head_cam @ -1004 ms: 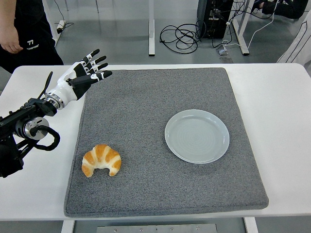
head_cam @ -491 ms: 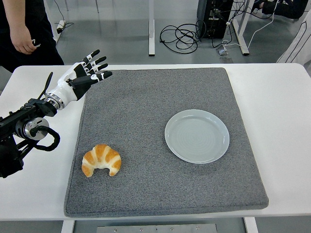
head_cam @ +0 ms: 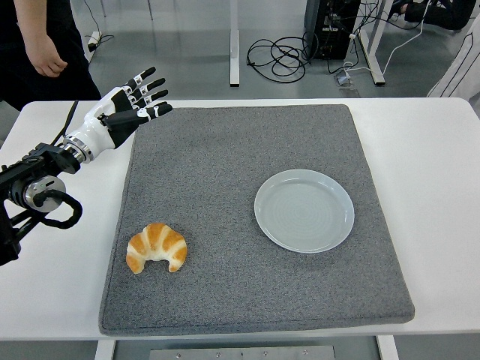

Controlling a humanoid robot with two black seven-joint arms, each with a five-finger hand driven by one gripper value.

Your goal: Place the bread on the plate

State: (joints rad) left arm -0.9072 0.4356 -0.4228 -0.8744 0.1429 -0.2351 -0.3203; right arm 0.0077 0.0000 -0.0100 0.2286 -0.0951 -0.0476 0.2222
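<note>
meanwhile, croissant (head_cam: 157, 248) beside bare plate (head_cam: 304, 210)

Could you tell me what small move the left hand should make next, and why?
Probably bring the left hand back toward the table's near edge and down over the croissant. The hand is open and empty above the grey mat's far left corner, while the croissant lies untouched at the near left, apart from the empty plate.
</note>
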